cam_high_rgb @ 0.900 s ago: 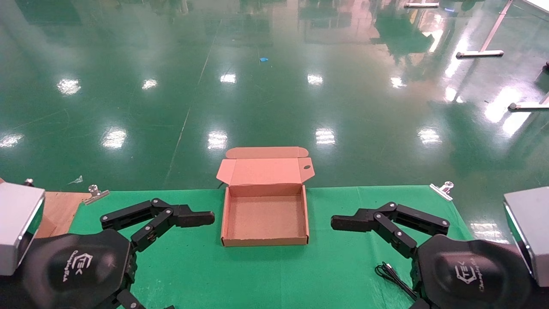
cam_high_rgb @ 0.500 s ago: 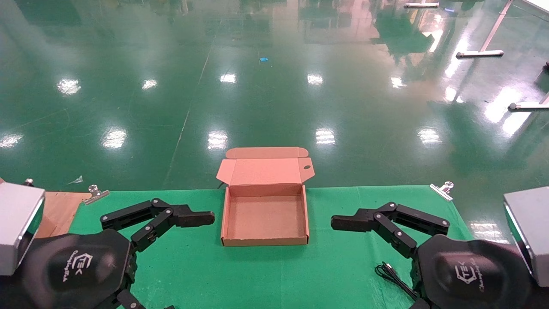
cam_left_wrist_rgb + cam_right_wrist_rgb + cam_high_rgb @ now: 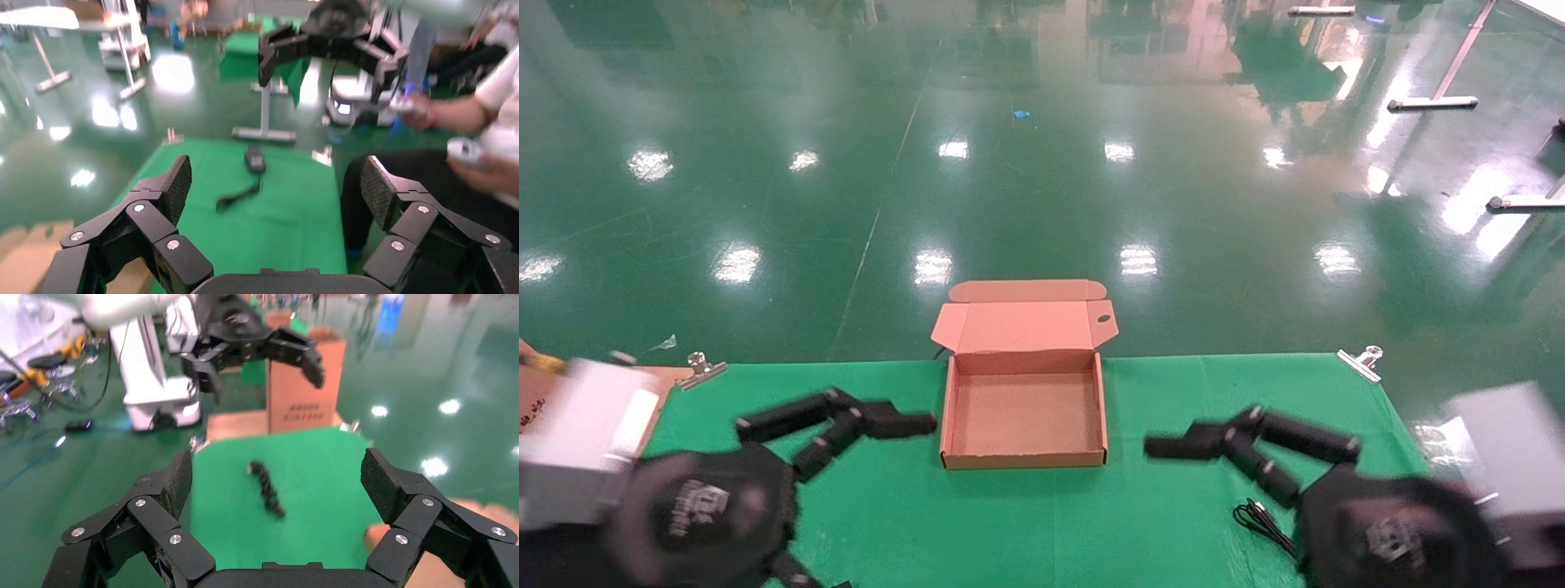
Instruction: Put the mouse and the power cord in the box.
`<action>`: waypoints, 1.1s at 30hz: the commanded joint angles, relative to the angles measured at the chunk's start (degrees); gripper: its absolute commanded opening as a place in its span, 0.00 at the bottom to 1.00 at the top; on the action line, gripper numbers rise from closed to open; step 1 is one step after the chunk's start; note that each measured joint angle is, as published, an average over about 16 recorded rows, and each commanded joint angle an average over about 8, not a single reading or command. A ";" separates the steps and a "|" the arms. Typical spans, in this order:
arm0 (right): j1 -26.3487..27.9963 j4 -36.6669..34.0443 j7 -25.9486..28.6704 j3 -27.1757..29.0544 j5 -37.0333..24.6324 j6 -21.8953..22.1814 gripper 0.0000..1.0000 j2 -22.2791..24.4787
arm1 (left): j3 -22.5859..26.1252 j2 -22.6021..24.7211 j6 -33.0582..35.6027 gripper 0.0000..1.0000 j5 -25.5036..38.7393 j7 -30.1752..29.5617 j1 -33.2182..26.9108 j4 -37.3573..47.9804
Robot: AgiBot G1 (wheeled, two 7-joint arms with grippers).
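Observation:
The box (image 3: 1024, 459) lies open and empty at the middle of the green table, its lid folded back. My left gripper (image 3: 903, 425) hovers open just left of it, my right gripper (image 3: 1173, 446) open just right of it, both pointing inward. The mouse (image 3: 254, 158) lies on the cloth far ahead of the open left gripper (image 3: 275, 184), with its thin cable (image 3: 237, 197) trailing off it. The power cord (image 3: 267, 489) lies bunched ahead of the open right gripper (image 3: 275, 478). In the head view only a loop of thin cable (image 3: 1258, 519) shows by my right wrist.
Metal clips (image 3: 1361, 361) pin the green cloth at its back corners. A wooden board (image 3: 539, 400) adjoins the table on the left. A tall brown carton (image 3: 305, 386) stands beyond the table's left end. A person's hands (image 3: 471, 150) are off the near edge.
Both arms have started moving and now blur. The two grippers have dropped a little toward the near edge, the left drifting slightly toward the box. The box has not moved.

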 commanded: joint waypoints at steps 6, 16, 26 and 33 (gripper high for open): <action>7.38 -4.40 -3.16 -7.00 -13.48 -2.65 1.00 -2.62 | 5.36 2.80 1.70 1.00 11.53 2.13 -5.77 4.59; 22.10 -16.43 -9.96 -22.94 -42.16 -1.78 1.00 -9.99 | 16.35 7.43 2.79 1.00 35.81 9.68 -16.52 17.60; 27.65 -33.48 -18.64 -29.25 -56.63 6.04 1.00 -17.65 | 24.55 14.10 -2.24 1.00 52.91 17.81 -22.29 33.39; 27.42 -45.14 -25.24 -29.89 -58.12 12.09 1.00 -22.19 | 26.99 18.64 -6.56 1.00 57.19 21.97 -22.28 43.10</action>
